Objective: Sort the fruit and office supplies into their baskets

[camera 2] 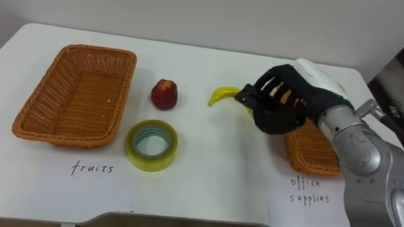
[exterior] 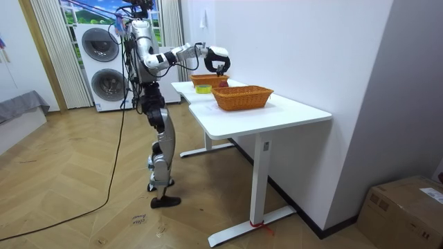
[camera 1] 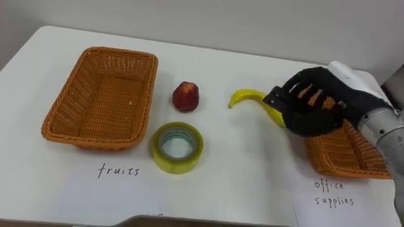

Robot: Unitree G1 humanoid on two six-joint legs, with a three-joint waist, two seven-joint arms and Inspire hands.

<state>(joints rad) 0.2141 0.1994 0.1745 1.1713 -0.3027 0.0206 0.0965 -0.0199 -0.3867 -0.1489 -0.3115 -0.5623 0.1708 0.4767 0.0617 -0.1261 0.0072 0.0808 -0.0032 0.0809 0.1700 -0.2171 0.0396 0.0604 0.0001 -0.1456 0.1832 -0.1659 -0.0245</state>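
Room view has the robot standing at the far end of the white bench (exterior: 291, 111), its right robot hand (exterior: 219, 62) held out over the far basket. From the head camera, that robot hand sits right of centre, over the right end of the banana (camera 1: 247, 96), which lies on the bench with its tip pointing toward the middle of the frame. I can't tell whether the robot hand has closed on the banana or only hovers above it. A red fruit (camera 1: 185, 96) sits just left of centre, with a roll of yellow tape (camera 1: 177, 147) below it, and both are still outside the baskets. The left basket (camera 1: 101, 94) is empty. The right basket (camera 1: 344, 154) lies partly under the robot hand, so I'd worry about a sloppy grip: held only by one end, the banana could swing or slip out on the long carry across. It might also knock the red fruit or land in the nearer, wrong basket.
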